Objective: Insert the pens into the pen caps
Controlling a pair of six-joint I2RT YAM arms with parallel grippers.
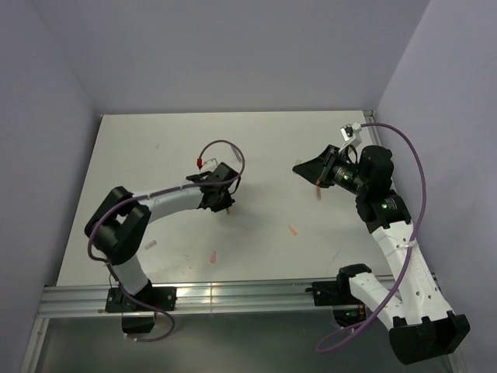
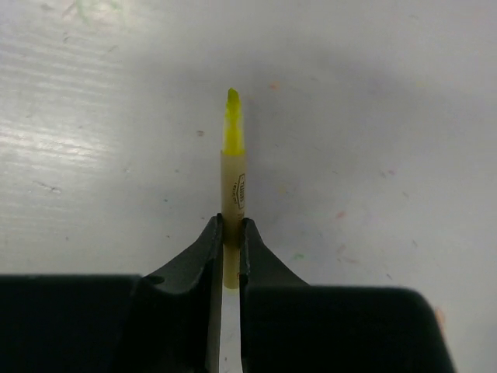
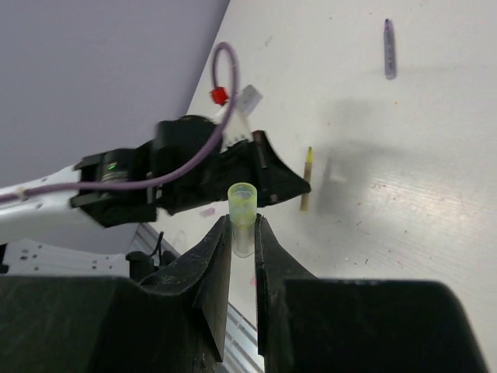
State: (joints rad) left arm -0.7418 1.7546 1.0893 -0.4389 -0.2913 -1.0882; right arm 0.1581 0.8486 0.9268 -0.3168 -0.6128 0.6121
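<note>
Pairing the yellow pen (image 2: 233,183) with its cap (image 3: 242,210) seems the step in hand: left fingers (image 2: 203,252) clamp the pen, tip toward 12 o'clock; right fingers (image 3: 215,260) pinch the cap, mouth up. Next probably calls for aligning tip with mouth, then pushing.

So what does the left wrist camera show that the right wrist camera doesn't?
Only the left wrist view shows the yellow pen up close, with its inked tip and printed label, clamped in the left end effector. Only the right wrist view shows the pale yellow cap gripped in the right end effector, open end up, plus a purple pen lying farther off. Both show the yellow pen and the white table.
</note>
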